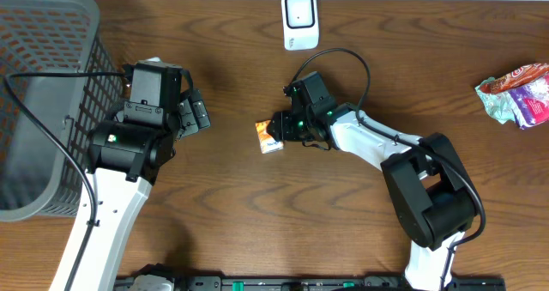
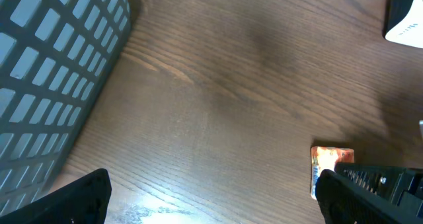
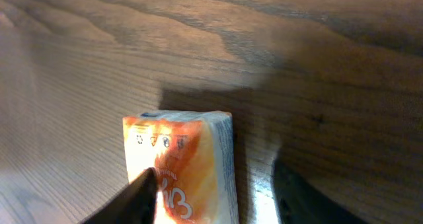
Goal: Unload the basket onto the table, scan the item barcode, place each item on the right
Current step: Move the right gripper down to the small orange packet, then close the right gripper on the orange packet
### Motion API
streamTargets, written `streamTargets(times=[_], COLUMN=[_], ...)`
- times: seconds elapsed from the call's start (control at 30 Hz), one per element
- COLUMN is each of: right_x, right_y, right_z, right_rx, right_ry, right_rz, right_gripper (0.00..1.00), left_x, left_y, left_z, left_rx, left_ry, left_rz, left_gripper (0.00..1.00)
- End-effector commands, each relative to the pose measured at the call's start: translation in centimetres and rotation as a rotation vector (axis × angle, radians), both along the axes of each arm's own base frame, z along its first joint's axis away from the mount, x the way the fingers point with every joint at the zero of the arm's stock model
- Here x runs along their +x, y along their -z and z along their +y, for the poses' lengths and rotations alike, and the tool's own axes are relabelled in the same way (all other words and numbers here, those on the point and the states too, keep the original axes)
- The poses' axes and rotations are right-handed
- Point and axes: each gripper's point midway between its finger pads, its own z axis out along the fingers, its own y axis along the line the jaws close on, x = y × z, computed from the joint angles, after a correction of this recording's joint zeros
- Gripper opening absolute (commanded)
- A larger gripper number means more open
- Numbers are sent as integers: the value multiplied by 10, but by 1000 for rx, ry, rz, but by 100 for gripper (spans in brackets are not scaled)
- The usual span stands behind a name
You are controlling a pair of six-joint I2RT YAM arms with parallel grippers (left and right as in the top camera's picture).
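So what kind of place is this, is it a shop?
Most likely a pretend shop checkout set up on a wooden table, not a real store. There is a white barcode scanner, a gray plastic basket, and a small orange packet to scan.

the left arm (image 1: 110, 212) has a white, flat-sided link behind a rounded black joint housing, then a boxy black block just behind the left gripper (image 1: 199, 115). its fingers (image 2: 370, 191) are matte black with a finely dotted surface. the right arm (image 1: 364, 136) is built alike, with a white tapered link and bulky black joints. small green lights (image 1: 300, 111) glow just behind the right gripper (image 1: 279, 132). thin black cables (image 1: 343, 51) trail back from behind each claw.
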Motion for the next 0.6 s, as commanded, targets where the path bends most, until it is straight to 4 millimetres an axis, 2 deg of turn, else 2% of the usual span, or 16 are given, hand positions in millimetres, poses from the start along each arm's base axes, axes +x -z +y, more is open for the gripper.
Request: streamTargets(times=[0.0,0.1,0.2,0.3,0.57], right_x=[-10,-11,-13,-14,-13], right_y=[20,22,25,24,7], right_z=[-6,-10,-17,-21,-28], right_rx=[-29,-39,-48,-24,158], right_ry=[12,19,29,36,12], right_rz=[64,82,106,141,231], right_gripper=[41,25,1,1,1], left_x=[0,0,0,0,0], left_y=[-6,-6,-6,-6,-6], left_z=[4,4,4,4,4], left_rx=[8,8,8,8,8], left_ry=[-21,-21,-21,-21,-21], left_rz=[-17,-17,-17,-17,-17], left_gripper=[98,98,98,98,98])
